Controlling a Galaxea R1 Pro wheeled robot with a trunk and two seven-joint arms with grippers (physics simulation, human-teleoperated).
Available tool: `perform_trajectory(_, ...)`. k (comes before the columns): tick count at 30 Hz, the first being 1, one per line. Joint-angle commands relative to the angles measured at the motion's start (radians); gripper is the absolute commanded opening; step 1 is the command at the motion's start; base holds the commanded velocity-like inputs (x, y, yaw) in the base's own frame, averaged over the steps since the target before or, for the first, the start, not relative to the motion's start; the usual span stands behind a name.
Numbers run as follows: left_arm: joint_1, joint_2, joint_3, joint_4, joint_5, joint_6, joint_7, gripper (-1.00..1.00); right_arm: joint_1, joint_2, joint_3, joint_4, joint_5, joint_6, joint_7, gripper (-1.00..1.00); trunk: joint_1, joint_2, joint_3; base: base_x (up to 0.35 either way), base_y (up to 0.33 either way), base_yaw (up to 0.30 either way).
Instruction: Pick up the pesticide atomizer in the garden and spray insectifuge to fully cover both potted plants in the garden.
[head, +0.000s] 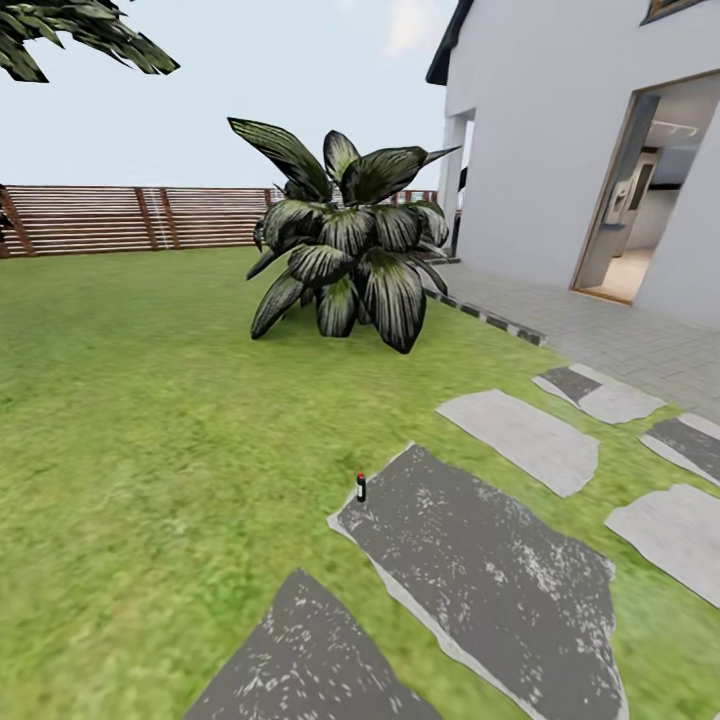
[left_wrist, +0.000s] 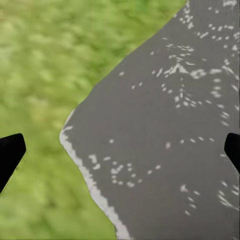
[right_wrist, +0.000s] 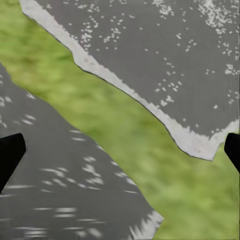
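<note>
Black L end effector (left_wrist: 120, 150) wide, empty | R end effector (right_wrist: 120, 150) same

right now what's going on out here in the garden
The robot faces the pesticide atomizer, which stands upright on the edge of a big grey stepping stone, not yet picked up. Both wrist views show jaws spread wide over stone and grass, holding nothing. Behind it grows a large striped shrub by the fence.

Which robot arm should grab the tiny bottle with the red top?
Probably the left. The tiny dark red-topped bottle stands on the big grey stepping stone's left edge, and the left gripper hangs open over a similar grass-stone edge.
</note>
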Motion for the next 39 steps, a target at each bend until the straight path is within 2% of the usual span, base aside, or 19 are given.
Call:
perform_trajectory(1,-0.001,0.000,0.003,0.002,-0.002,-0.003,0.000,1.00,0.000,0.000,-0.001,0.000,0.000,-0.003,0.000,1.00,0.000,0.000,-0.001,0.292,0.203,0.000)
perform_trajectory(22,-0.001,0.000,0.003,0.002,0.001,-0.003,0.000,1.00,0.000,0.000,-0.004,0.000,-0.001,-0.003,-0.001,1.00,0.000,0.000,0.000,0.290,0.219,-0.009)
perform_trajectory(39,-0.001,0.000,0.001,0.002,0.001,-0.003,0.000,1.00,0.000,0.000,-0.004,0.000,-0.001,-0.002,0.000,1.00,0.000,0.000,0.010,0.191,0.286,-0.214)
